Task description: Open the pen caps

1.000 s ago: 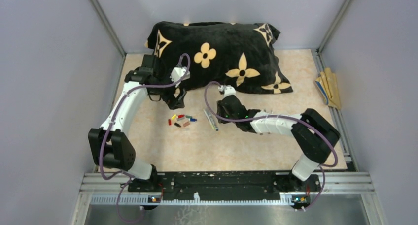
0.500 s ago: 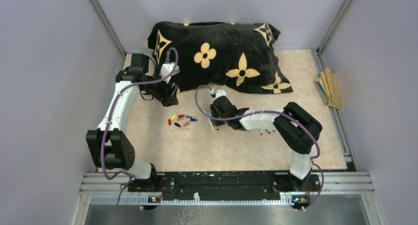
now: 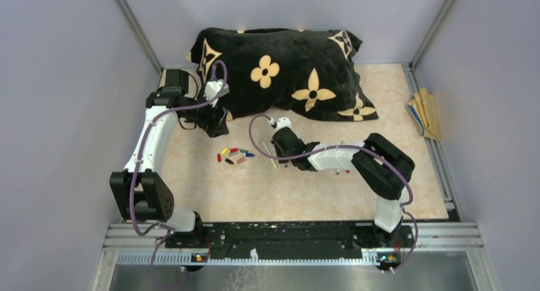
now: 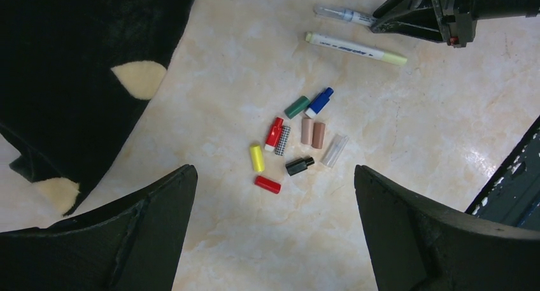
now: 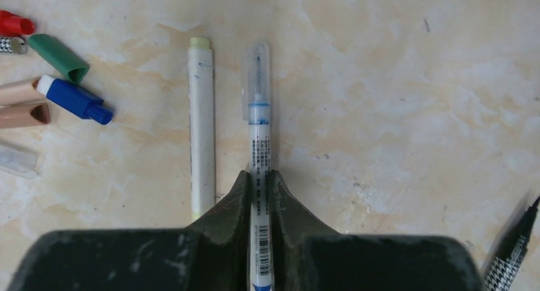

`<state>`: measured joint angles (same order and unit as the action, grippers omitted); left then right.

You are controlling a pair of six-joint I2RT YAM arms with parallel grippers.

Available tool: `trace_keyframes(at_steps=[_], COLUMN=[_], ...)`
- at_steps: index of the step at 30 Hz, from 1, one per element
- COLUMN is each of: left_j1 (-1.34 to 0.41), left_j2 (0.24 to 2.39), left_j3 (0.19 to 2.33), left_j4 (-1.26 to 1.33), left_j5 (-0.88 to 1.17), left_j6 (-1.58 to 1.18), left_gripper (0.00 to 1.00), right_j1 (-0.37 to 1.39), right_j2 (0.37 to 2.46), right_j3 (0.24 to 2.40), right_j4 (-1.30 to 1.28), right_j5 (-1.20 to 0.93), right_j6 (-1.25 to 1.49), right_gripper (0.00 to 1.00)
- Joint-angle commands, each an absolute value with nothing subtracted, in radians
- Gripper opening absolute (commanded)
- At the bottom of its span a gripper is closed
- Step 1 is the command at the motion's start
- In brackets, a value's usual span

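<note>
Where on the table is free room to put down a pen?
Free: the near strip between the loose caps and the arm bases; the table's right side past the right arm. Crowded: from the caps to the two pens.

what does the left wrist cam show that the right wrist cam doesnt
Only the left wrist view: the black pillow, the yellow cap, the black cap, and the left gripper spread wide open. Only the right wrist view: a checked pen in the corner and the barcode on the gripped barrel. Both: the right gripper closed on the clear-capped pen, the pale pen beside it, the green cap and the blue cap.
</note>
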<state>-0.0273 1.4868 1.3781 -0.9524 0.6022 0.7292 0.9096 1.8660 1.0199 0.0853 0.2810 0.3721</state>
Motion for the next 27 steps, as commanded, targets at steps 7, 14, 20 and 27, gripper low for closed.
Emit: trace_keyframes(at_steps=[7, 14, 20, 27], left_j1=[-0.025, -0.09, -0.302, -0.467], left_j2=[1.352, 1.274, 1.11, 1.09], left_j3=[1.244, 1.103, 1.028, 0.999], left_j4=[-0.968, -0.977, -0.869, -0.859], left_j5=[0.854, 0.807, 0.629, 0.518], left_j6=[0.969, 1.248, 1.4, 1.494], left_gripper=[0.99, 0.99, 0.99, 0.99], right_j1=[0.893, 0.785, 0.784, 0.788], right_j2=[1.594, 1.458, 1.491, 1.525], right_j3=[0.907, 0.93, 1.025, 1.068], right_j4=[0.055, 0.008, -0.097, -0.034], right_j5=[0.202, -0.26, -0.524, -0.7], right_j6=[0.334, 0.4, 0.412, 0.502], right_gripper=[0.0, 0.0, 0.0, 0.0])
